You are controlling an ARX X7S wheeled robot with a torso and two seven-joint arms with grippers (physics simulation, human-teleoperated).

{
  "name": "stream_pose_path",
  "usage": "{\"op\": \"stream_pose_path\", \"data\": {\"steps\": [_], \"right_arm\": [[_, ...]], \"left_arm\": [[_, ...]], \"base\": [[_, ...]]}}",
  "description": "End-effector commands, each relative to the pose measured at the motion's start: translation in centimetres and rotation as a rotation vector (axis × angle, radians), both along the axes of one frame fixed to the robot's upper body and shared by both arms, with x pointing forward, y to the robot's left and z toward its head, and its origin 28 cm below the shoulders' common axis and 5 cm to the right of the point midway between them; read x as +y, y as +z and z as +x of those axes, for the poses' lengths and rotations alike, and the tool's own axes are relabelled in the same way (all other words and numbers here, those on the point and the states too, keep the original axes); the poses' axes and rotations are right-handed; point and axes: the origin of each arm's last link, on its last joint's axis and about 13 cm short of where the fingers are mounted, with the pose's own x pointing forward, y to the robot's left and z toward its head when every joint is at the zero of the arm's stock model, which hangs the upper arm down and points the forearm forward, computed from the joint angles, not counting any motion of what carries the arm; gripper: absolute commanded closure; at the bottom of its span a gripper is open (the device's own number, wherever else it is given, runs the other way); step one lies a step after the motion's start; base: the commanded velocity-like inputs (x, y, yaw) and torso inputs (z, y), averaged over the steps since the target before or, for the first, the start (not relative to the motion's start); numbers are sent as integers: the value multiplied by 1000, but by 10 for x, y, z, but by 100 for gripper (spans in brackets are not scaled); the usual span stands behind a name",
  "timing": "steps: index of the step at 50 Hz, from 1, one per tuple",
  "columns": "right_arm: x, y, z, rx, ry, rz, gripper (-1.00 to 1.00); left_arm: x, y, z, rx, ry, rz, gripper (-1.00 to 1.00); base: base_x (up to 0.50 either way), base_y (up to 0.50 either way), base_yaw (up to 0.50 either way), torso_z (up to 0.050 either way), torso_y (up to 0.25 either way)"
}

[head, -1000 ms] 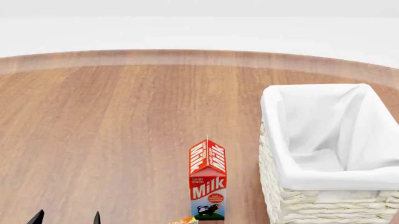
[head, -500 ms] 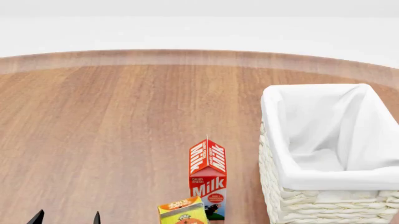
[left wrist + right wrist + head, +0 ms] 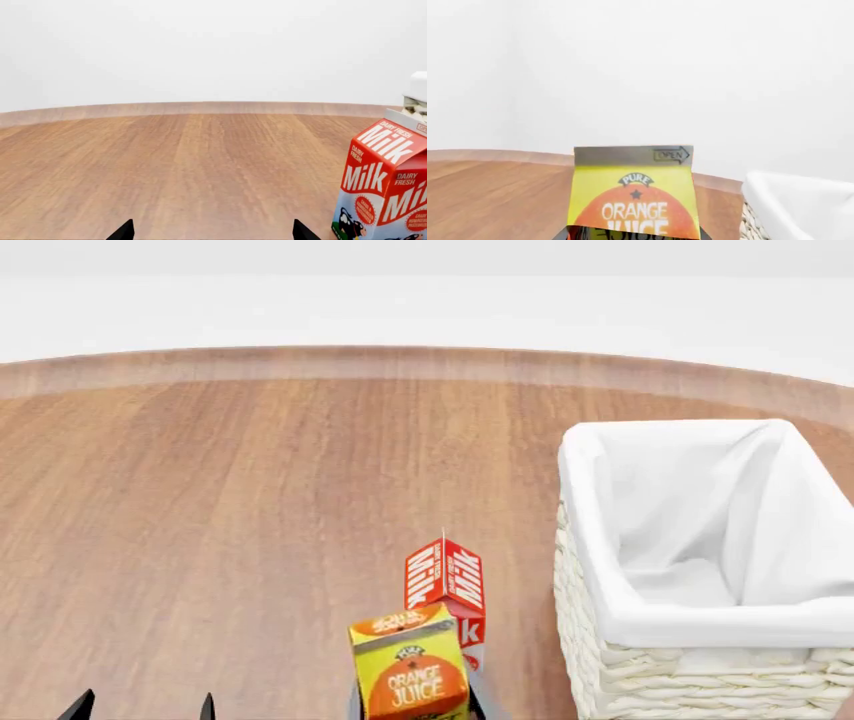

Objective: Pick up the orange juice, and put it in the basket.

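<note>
Orange juice carton is showing at the near edge of the head view, upright, its gable top overlapping the lower half of the red-white milk carton that is standing just behind it. Right gripper is clamping the carton low on both sides; dark fingers are flanking it in the head view, and in the right wrist view the carton face is filling the space between them. Basket is sitting to the right of both cartons, near but not touching, white liner folded over its rim, nothing visible inside. Basket and milk carton are on the wooden table. Left gripper is hanging off to the left, only two fingertips showing, spread wide with bare table between them, milk carton well off to one side.
</note>
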Motion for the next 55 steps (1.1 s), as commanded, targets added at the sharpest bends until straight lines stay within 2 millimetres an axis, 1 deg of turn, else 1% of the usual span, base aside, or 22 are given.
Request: {"op": "stream_pose_path", "data": {"steps": [1,11,18,41,49,55], "right_arm": [[-5,20,0,-70,-19,-10,100],[-7,34,1,-99,-26,-13,100],[-8,39,2,-111,-32,-19,100],[-17,77,9,-187,-81,-28,100],[-20,82,13,-197,-99,-35,100],[-23,91,14,-215,-117,-45,100]], "left_arm": [[0,0,0,0,0,0,-100],[0,0,0,0,0,0,-100],[0,0,0,0,0,0,-100],[0,0,0,0,0,0,-100],[0,0,0,0,0,0,-100],[0,0,0,0,0,0,-100]], "base": [[0,0,0,0,0],[0,0,0,0,0],[0,0,0,0,1],[0,0,0,1,0],[0,0,0,0,1],[0,0,0,0,0]]}}
